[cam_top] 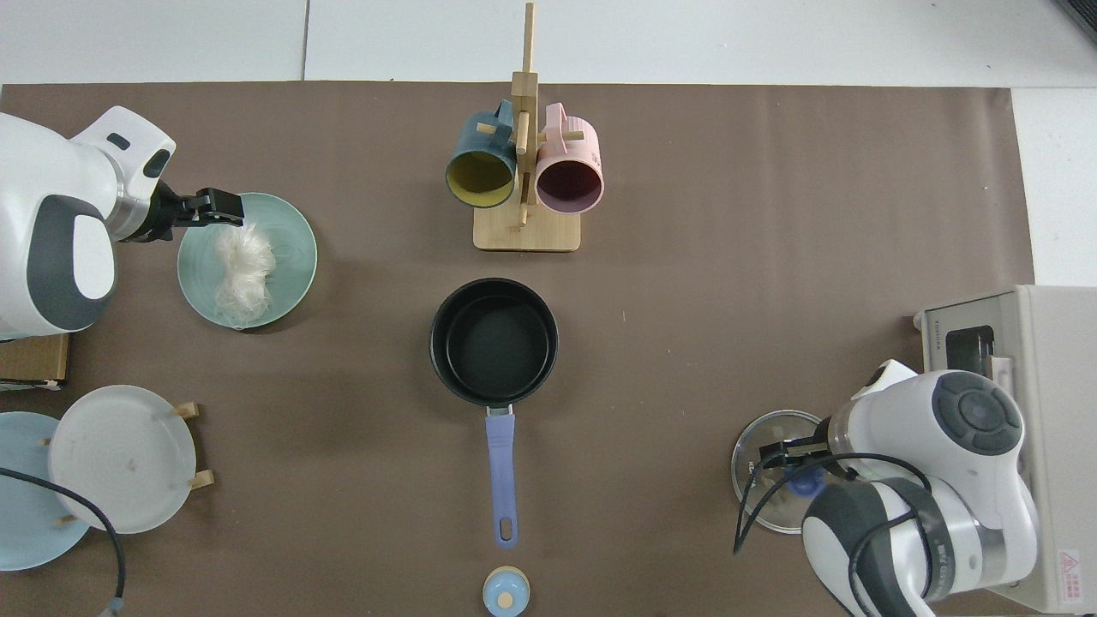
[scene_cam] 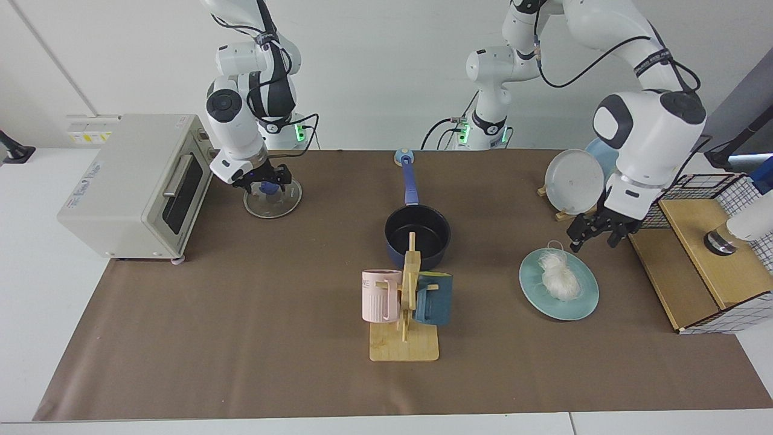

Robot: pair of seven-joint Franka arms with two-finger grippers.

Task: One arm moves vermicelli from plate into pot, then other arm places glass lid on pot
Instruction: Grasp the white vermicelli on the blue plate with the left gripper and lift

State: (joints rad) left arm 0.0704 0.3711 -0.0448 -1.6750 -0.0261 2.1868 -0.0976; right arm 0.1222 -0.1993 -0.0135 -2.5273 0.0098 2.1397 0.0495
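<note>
Nothing is done yet: the vermicelli [scene_cam: 558,276] lies on the plate [scene_cam: 584,302], the pot [scene_cam: 417,234] empty. The left gripper [scene_cam: 595,236], fingers spread, hovers at the plate's one o'clock; the right gripper [scene_cam: 262,183] sits over the glass lid [scene_cam: 272,202], its fingers open.

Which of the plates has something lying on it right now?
The pale teal plate flat on the mat, holding the vermicelli. The white plate and light blue plate stand bare in the wooden rack.

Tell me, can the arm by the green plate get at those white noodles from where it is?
Probably yes. The left gripper hangs open just above the plate's far edge, and nothing stands between it and the noodles, which lie uncovered.
</note>
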